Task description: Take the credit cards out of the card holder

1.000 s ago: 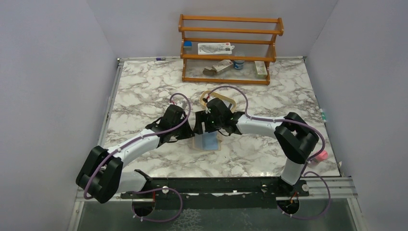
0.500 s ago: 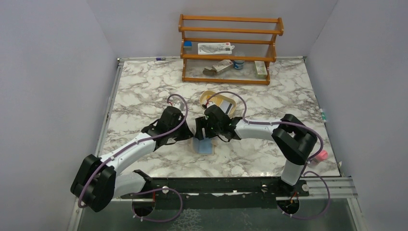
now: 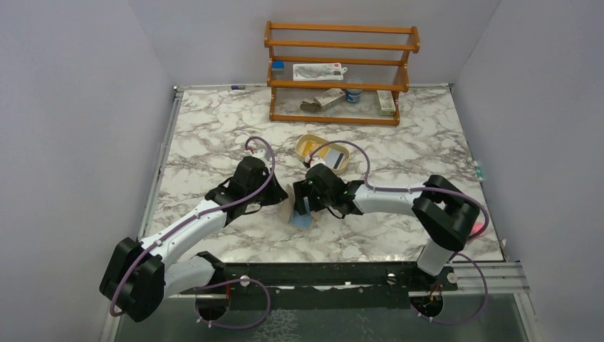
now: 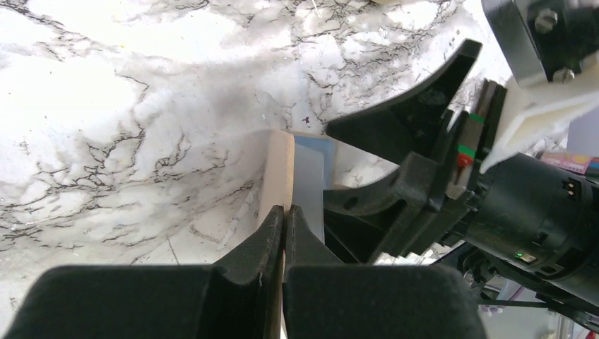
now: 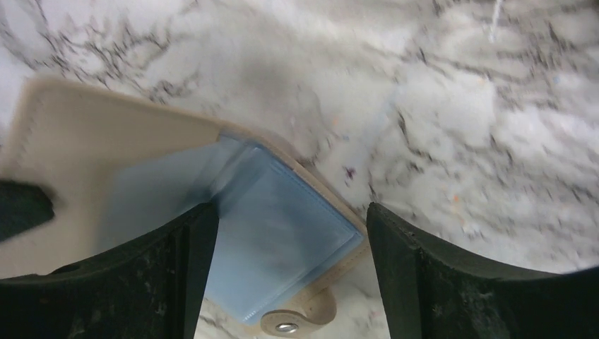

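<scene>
From the top camera, the card holder (image 3: 299, 216) lies open on the marble table (image 3: 214, 135), near the middle and between the two arms, with its light blue panel (image 3: 303, 220) facing up. The left gripper (image 3: 283, 198) meets its left flap, and the right gripper (image 3: 305, 203) hangs over its far part. Just beyond, an oval tan tray (image 3: 310, 140) holds the credit cards (image 3: 337, 158). The whitish-grey one with a dark band is plain, but the yellow one is hard to separate from the tray. A wooden rack (image 3: 340, 117) stands at the far edge.

In the left wrist view, the left gripper (image 4: 284, 210) has its fingers pressed together on the edge of the card holder's tan flap (image 4: 280, 166), which stands raised off the marble. The blue panel (image 4: 311, 185) is just to the flap's right, and the right gripper's black body (image 4: 424, 141) is beyond that.

In the right wrist view, the right gripper (image 5: 289, 212) has its fingers (image 5: 452, 282) spread wide. The blue panel (image 5: 282, 247) lies between them, ungripped, with a snap tab (image 5: 286, 326) at its near edge.
</scene>
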